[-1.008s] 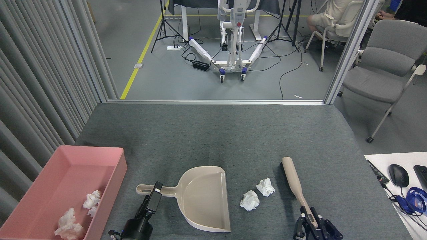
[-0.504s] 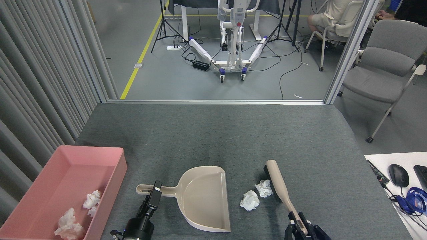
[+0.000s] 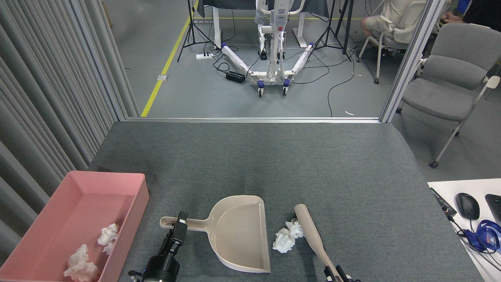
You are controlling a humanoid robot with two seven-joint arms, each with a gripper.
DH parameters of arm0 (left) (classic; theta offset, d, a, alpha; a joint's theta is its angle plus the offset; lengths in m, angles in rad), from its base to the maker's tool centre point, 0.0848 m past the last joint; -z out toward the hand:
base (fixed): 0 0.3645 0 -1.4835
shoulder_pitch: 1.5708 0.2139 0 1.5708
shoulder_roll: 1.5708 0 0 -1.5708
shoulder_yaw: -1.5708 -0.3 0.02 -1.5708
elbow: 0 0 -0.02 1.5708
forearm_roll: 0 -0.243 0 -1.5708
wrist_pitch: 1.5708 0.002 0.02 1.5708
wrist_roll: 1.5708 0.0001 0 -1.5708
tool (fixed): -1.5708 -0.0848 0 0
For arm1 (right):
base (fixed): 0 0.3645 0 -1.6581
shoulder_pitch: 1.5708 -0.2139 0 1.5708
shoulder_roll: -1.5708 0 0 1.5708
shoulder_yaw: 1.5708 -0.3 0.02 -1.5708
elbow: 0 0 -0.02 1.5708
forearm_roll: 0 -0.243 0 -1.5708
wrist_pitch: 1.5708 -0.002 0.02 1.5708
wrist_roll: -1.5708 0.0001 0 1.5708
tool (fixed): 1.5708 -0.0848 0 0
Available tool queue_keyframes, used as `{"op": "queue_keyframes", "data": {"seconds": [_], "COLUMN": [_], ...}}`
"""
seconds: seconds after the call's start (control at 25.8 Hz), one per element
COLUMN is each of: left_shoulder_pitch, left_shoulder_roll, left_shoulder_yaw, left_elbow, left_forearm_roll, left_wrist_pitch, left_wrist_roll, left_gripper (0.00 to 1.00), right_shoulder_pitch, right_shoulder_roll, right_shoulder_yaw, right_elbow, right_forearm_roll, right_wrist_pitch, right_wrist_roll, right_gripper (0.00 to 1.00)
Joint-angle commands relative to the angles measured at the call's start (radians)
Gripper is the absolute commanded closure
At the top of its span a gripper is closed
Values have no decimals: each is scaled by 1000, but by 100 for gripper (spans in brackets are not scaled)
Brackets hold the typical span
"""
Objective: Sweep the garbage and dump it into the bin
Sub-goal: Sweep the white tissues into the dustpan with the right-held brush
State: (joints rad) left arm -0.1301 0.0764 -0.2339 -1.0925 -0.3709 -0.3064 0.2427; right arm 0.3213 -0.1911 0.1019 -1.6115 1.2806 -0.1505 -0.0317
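The right gripper [image 3: 337, 274] clasps a beige plastic brush [image 3: 311, 232] against two crumpled white tissue wads [image 3: 287, 237] beside the beige dustpan [image 3: 238, 233]; the left gripper [image 3: 177, 232] grips its handle. More wads [image 3: 92, 250] lie in the shallow pink plastic bin [image 3: 135, 196].

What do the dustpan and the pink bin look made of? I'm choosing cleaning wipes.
The beige short-handled dustpan looks like smooth moulded plastic: one even colour with a soft sheen. The shallow pink rectangular bin also looks plastic, with thin, uniform matte walls. Neither can be confirmed by sight.

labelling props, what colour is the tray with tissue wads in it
Pink, seen best in the head view.
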Motion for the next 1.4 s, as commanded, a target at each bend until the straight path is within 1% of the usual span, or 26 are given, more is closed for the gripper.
{"op": "queue_keyframes", "data": {"seconds": [0.0, 0.04, 0.19, 0.27, 0.35, 0.39, 0.43, 0.54, 0.62, 0.7, 0.85, 1.01, 1.05, 1.2, 1.28, 1.36], "left_shoulder_pitch": [0, 1, 1, 0, 0, 0, 0, 0, 0, 0, 0, 0, 0, 0, 0, 0], "left_shoulder_roll": [0, 0, 0, -1, -1, -1, -1, -1, -3, -3, -3, -3, -4, -4, -4, -3], "left_shoulder_yaw": [1, 1, -1, 1, 1, 1, 1, 1, 1, 1, 1, 1, 1, 1, 1, 1], "left_elbow": [0, 0, 6, 14, 20, 23, 25, 26, 26, 28, 33, 36, 36, 36, 36, 36], "left_forearm_roll": [-2, -2, -3, -3, -3, -5, -5, -6, -6, -8, -8, -8, -8, -8, -6, -5], "left_wrist_pitch": [-10, -10, -10, -10, -10, -10, -10, -22, -28, -31, -33, -34, -37, -40, -39, -36], "left_wrist_roll": [6, 6, 6, 6, 6, 6, 6, 6, 6, 6, 6, 6, 6, 6, 6, 4], "left_gripper": [47, 48, 51, 53, 56, 57, 60, 67, 70, 72, 75, 78, 79, 80, 80, 82], "right_shoulder_pitch": [-1, -2, -19, -34, -47, -54, -62, -79, -82, -84, -82, -80, -79, -79, -80, -80], "right_shoulder_roll": [33, 47, 64, 88, 116, 125, 131, 140, 154, 156, 122, 71, 58, -8, -31, -39], "right_shoulder_yaw": [65, 82, 159, 199, 232, 242, 256, 291, 297, 297, 271, 171, 144, 53, 18, 4], "right_elbow": [-1, 1, -1, -1, -1, -1, -1, -1, -5, -16, -68, -90, -90, -87, -77, -64], "right_forearm_roll": [6, 16, 25, 34, 43, 45, 45, 45, 45, 43, 37, 22, 8, -83, -110, -118], "right_wrist_pitch": [-14, -11, 17, 31, 45, 49, 54, 66, 65, 63, 71, 75, 72, 48, 42, 42], "right_wrist_roll": [22, 22, 24, 24, 24, 24, 24, 24, 22, 16, 6, -2, -4, -2, 1, 4], "right_gripper": [100, 100, 100, 100, 100, 100, 100, 100, 100, 100, 100, 100, 100, 100, 100, 100]}}
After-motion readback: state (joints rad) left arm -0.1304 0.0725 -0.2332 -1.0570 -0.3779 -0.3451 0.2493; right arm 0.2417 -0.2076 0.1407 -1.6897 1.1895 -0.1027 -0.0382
